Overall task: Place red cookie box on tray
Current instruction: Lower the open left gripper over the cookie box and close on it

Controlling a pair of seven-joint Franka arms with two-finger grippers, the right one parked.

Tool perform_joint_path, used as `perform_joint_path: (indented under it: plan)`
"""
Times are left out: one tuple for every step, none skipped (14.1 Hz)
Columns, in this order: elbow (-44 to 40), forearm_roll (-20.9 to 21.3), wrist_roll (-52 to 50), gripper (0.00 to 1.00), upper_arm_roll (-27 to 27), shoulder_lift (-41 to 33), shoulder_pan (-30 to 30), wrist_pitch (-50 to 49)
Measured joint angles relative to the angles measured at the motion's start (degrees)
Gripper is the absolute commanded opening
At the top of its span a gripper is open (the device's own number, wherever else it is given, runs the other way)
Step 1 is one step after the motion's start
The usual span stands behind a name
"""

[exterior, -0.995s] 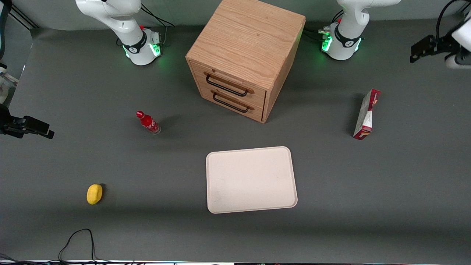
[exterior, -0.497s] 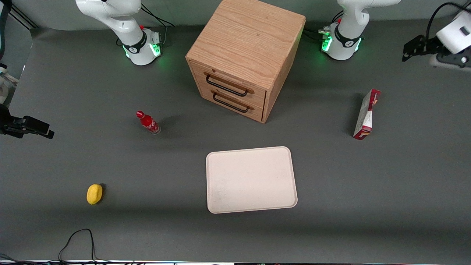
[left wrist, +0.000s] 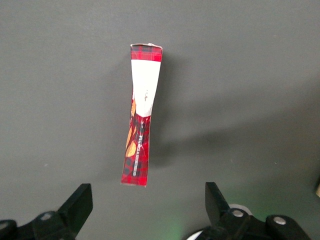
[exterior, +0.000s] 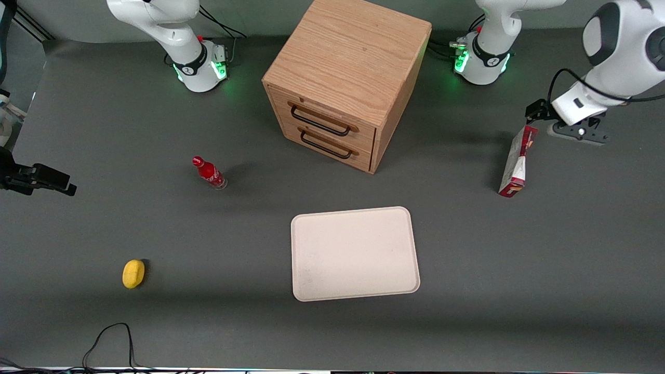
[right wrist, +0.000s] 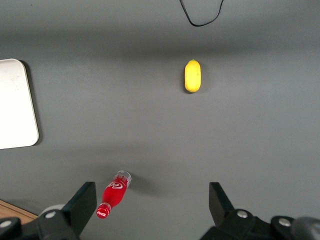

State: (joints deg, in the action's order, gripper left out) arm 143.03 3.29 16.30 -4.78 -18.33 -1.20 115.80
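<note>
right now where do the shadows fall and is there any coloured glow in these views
Front view: green glow at both arm bases; the cabinet shades the table beside it. Left wrist view: the open pincer hangs above the red cookie box, whose shadow lies beside it. The tray looks evenly lit.

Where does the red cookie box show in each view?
Front view: red cookie box stands on edge toward the working arm's end, the pincer above it.
Left wrist view: the box, pincer open.
Right wrist view: not in it.
Shared landmark: grey table.
</note>
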Motion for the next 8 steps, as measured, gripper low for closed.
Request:
perform_joint_path:
  plan:
    - [0.8,0.0,0.0,1.00,0.0,1.6,0.0,2.6]
    - [1.3,0.0,0.0,1.00,0.0,3.5,0.0,5.1]
    - [1.5,0.0,0.0,1.00,0.0,5.6,0.0,7.4]
    - [1.6,0.0,0.0,1.00,0.0,7.8,0.0,9.4]
    - [1.8,0.0,0.0,1.00,0.0,9.8,0.1,11.2]
    - [2.0,0.0,0.0,1.00,-0.1,11.8,0.1,12.9]
    - [2.1,0.0,0.0,1.00,-0.1,13.6,0.4,14.3]
    - [2.3,0.1,0.1,1.00,-0.1,15.1,0.7,15.7]
